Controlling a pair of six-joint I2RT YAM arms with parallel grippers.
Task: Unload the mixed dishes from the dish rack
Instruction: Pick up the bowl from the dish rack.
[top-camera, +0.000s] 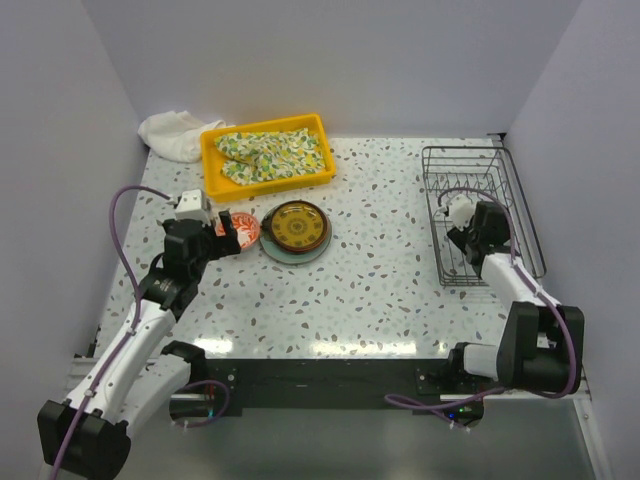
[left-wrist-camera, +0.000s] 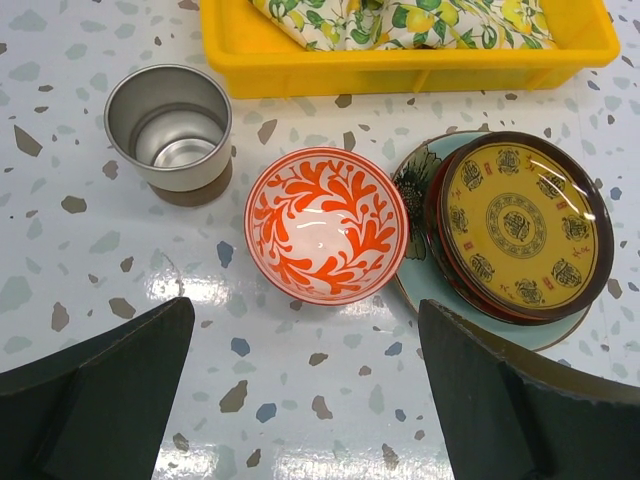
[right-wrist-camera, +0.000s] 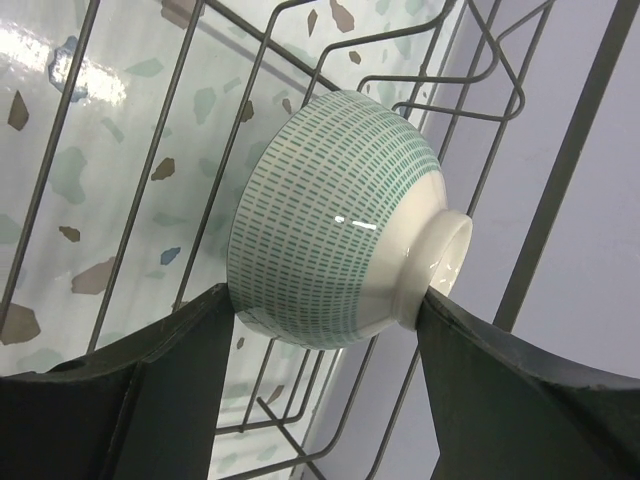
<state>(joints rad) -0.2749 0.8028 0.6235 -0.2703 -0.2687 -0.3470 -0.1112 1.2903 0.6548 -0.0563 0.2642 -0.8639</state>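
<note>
The dark wire dish rack (top-camera: 505, 170) stands at the right. My right gripper (top-camera: 462, 222) is inside it, shut on the celadon bowl (right-wrist-camera: 335, 220), which lies on its side; one finger is on the rim, the other on the foot ring. My left gripper (left-wrist-camera: 305, 400) is open and empty, just in front of the red-patterned white bowl (left-wrist-camera: 325, 225), which stands upright on the table. The brown-yellow patterned plate (left-wrist-camera: 515, 225) lies on the pale green-blue plate (left-wrist-camera: 413, 285) to the right of that bowl. A small metal cup (left-wrist-camera: 170, 125) stands to its left.
The yellow tray (top-camera: 213, 165) with the floral cloth (top-camera: 272, 155) sits at the back left, just behind the unloaded dishes. A white cloth (top-camera: 170, 135) lies in the back left corner. The rack's wires (right-wrist-camera: 150, 150) surround the bowl.
</note>
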